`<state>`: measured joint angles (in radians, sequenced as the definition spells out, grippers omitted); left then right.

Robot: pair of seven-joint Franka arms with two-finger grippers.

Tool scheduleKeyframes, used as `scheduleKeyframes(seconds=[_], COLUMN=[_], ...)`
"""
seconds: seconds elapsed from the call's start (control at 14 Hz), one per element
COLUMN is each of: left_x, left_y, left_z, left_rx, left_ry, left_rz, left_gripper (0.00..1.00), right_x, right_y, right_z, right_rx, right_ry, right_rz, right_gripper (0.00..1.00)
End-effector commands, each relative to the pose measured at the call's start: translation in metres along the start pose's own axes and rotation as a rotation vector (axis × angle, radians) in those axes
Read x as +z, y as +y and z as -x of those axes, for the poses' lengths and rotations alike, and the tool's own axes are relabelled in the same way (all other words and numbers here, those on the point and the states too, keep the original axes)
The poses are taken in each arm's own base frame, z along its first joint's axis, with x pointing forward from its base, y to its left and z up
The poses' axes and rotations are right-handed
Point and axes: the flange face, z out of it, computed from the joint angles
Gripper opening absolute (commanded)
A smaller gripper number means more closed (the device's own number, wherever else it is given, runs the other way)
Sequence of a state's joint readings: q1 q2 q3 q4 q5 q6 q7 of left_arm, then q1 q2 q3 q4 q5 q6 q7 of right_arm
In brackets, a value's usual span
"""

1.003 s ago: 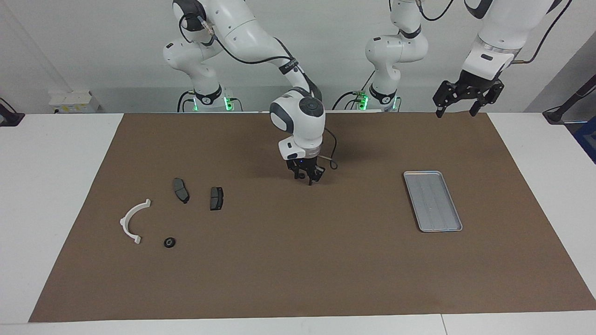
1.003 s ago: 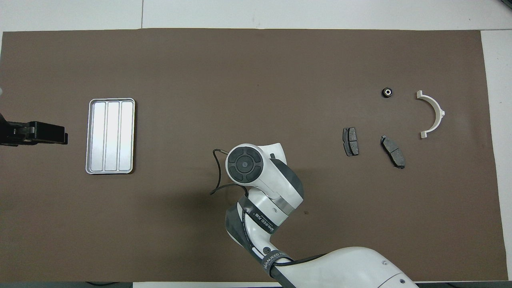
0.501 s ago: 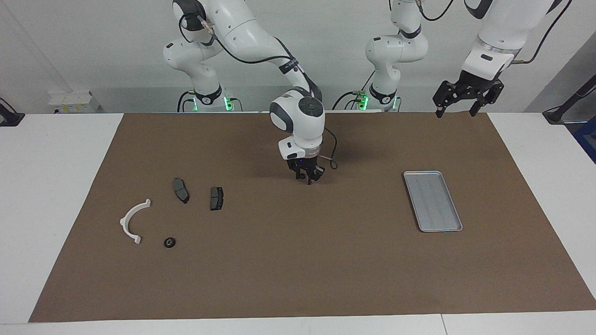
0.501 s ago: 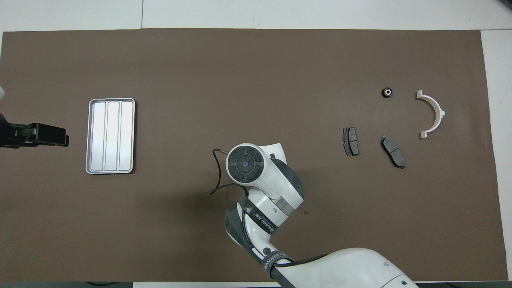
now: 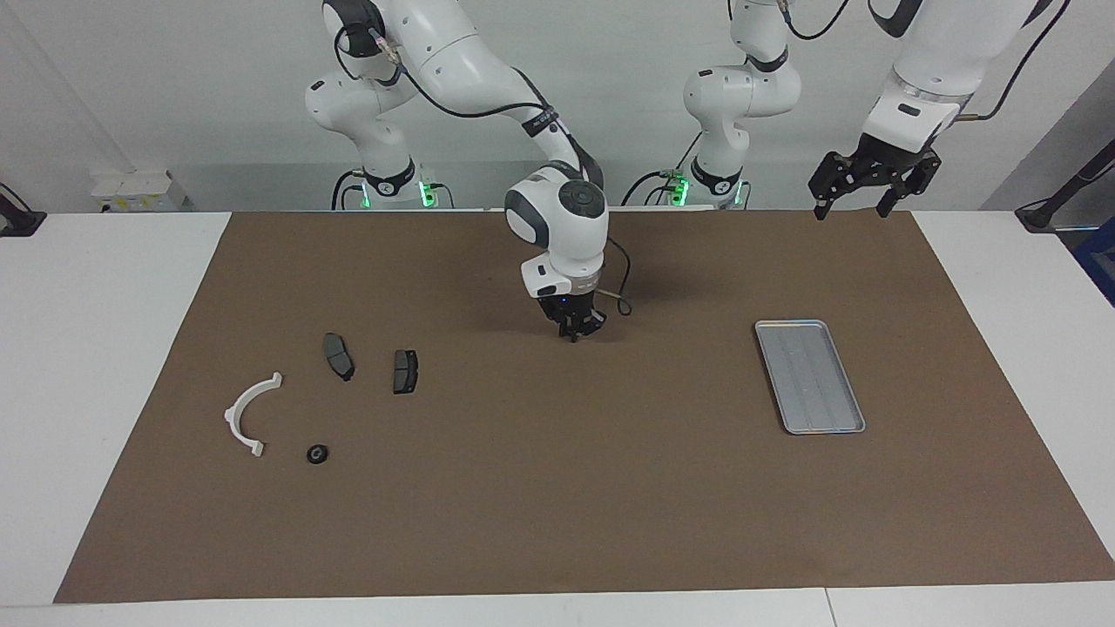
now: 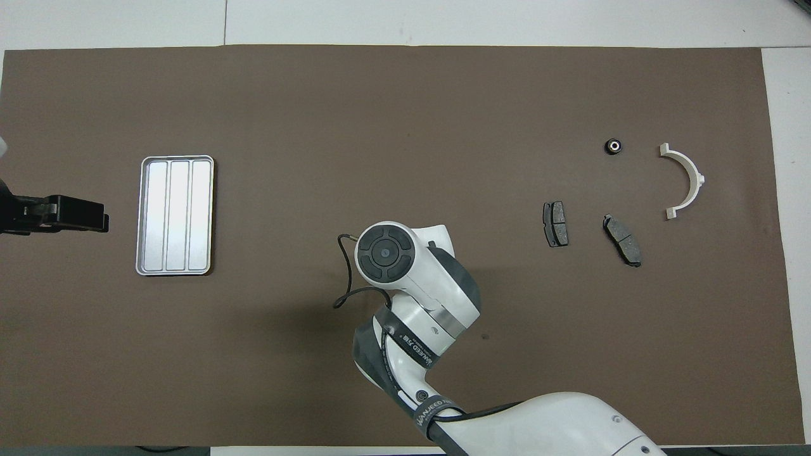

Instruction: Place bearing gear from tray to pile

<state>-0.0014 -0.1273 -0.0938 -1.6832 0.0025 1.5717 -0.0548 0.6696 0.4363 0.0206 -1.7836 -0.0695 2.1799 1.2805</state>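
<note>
The small black bearing gear (image 5: 318, 454) lies on the mat beside the white semicircular bracket (image 5: 233, 411), at the right arm's end; it also shows in the overhead view (image 6: 613, 146). Two dark brake-pad pieces (image 5: 338, 355) (image 5: 405, 371) lie nearer to the robots. The silver tray (image 5: 808, 374) holds nothing, at the left arm's end. My right gripper (image 5: 575, 335) hangs low over the middle of the mat, apart from all parts. My left gripper (image 5: 852, 212) is open and empty, raised over the mat's short end beside the tray.
A brown mat (image 5: 557, 488) covers most of the white table (image 5: 96, 348). In the overhead view the right arm's wrist (image 6: 386, 253) hides its gripper. The left gripper (image 6: 101, 218) shows beside the tray (image 6: 175, 215).
The right gripper has risen slightly and its wrist has turned a little over the middle of the mat. The left gripper has not moved. The parts and the tray have not moved.
</note>
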Motion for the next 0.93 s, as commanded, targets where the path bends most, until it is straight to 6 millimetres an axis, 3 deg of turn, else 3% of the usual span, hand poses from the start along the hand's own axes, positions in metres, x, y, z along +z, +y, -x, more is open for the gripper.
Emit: scheduleKeyframes(seconds=[0.0, 0.21, 0.36, 0.5, 0.57, 0.86], left_x=[0.002, 0.002, 0.002, 0.002, 0.001, 0.002], left_y=[0.001, 0.001, 0.001, 0.001, 0.001, 0.0], left_z=[0.002, 0.002, 0.002, 0.002, 0.002, 0.002], left_rx=[0.001, 0.001, 0.001, 0.001, 0.001, 0.0], left_ry=[-0.015, -0.015, -0.015, -0.015, -0.013, -0.015], left_rz=[0.014, 0.014, 0.014, 0.014, 0.014, 0.014], left_gripper=[1.0, 1.0, 1.0, 1.0, 1.0, 1.0], right_x=[-0.057, -0.095, -0.099, -0.086, -0.075, -0.042], right_y=[0.012, 0.052, 0.086, 0.128, 0.147, 0.194], right_z=[-0.06, -0.139, -0.195, -0.251, -0.268, -0.312], right_rx=[-0.029, -0.144, -0.244, -0.331, -0.373, -0.431], right_ry=[-0.027, -0.028, -0.016, 0.012, 0.018, 0.052], right_rz=[0.011, -0.002, -0.023, -0.051, -0.054, -0.068], right_gripper=[0.0, 0.0, 0.0, 0.0, 0.0, 0.0])
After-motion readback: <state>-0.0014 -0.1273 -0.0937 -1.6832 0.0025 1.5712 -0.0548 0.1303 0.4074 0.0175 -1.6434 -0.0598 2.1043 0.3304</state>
